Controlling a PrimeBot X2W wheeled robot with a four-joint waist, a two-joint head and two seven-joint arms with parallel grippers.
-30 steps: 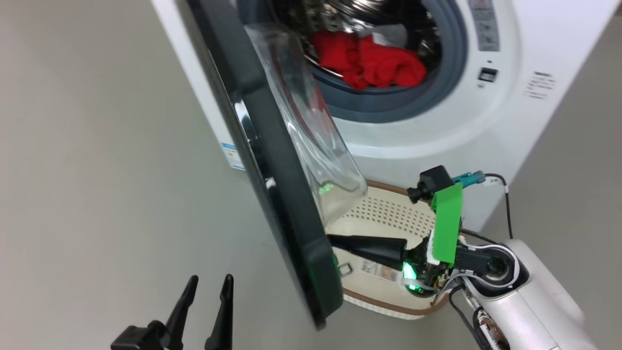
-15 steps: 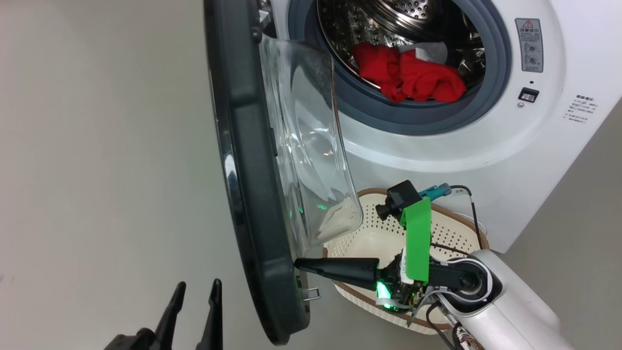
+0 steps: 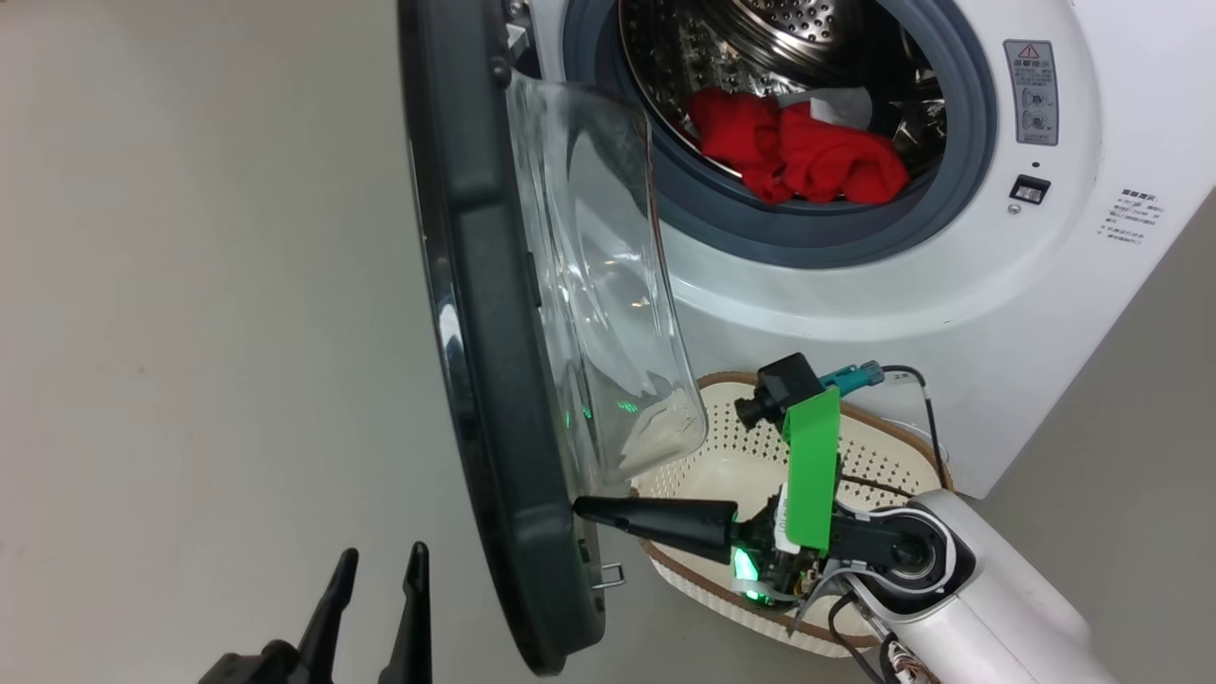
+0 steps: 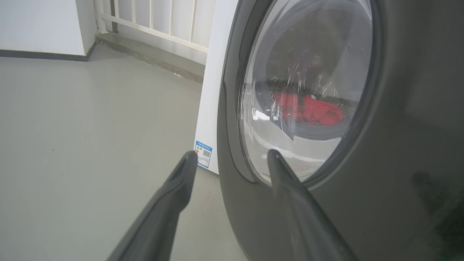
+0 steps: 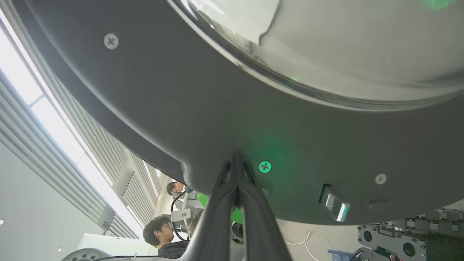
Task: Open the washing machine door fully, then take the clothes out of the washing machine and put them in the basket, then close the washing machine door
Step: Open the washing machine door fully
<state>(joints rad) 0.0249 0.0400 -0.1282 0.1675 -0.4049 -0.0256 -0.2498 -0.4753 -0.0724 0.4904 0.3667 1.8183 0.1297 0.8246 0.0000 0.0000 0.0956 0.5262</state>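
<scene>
Clothes (image 3: 798, 157) of bright red fabric with a white panel are seen lying in the perforated steel drum (image 3: 760, 38) of the big white front-loading washing machine (image 3: 950, 313), just behind its grey rubber gasket (image 3: 722, 214). The large round washing machine door (image 3: 494, 380), with a wide glossy black rim and a bulging clear glass window, is swung out from the cabinet and is presented almost edge-on in the head view.

The two long dark fingers of the right gripper (image 3: 581, 505) are pressed together with nothing between them. Their joined tips are set against the inner face of the door's black rim, close to the small metal latch hook (image 3: 611, 575).

The small cream-white perforated plastic basket (image 3: 879, 454) with a brown woven-look rim is placed on the grey floor (image 3: 190, 332) in front of the machine, below the drum opening. It is partly covered by the right arm and the glass bowl of the door.

The left gripper (image 3: 384, 551) is held on the outer side of the door, apart from it in the head view, with its fingers spread wide and nothing gripped. Through the glass, the red clothes are made out in the left wrist view.
</scene>
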